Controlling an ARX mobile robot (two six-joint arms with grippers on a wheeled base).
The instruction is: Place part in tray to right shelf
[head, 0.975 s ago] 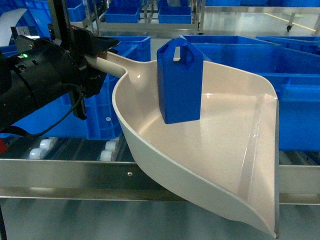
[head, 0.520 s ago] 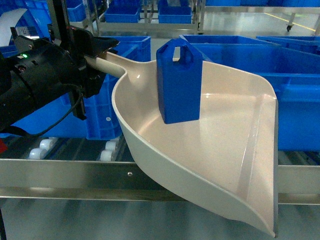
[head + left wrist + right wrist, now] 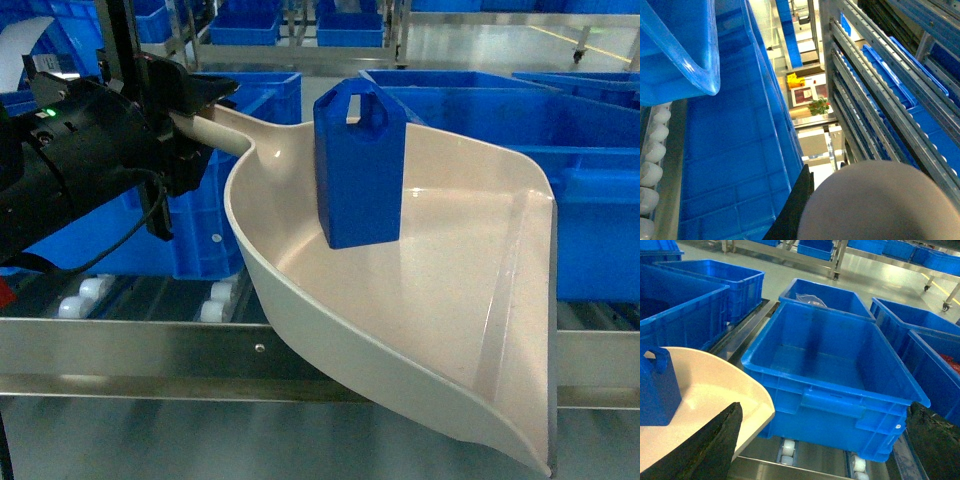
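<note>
At the left of the head view your left end effector [image 3: 185, 125] is clenched on the long handle of the beige tray [image 3: 470, 330], which juts out past the brushed front rail of the right shelf [image 3: 130, 345]. White rollers [image 3: 80, 295] show just behind that rail at lower left. In the middle of the frame the blue part [image 3: 360, 165] stands upright inside the tray, toward its handle end, its loop at the top. Large blue crates [image 3: 590, 200] sit on the shelf behind the tray and to the right. In your right wrist view the part [image 3: 657, 385] sits in the tray [image 3: 715, 395] at lower left, beside a large open crate [image 3: 830, 375]; the right end effector's [image 3: 820, 450] two dark fingers [image 3: 705, 447] stand wide apart at the lower corners, holding nothing
</note>
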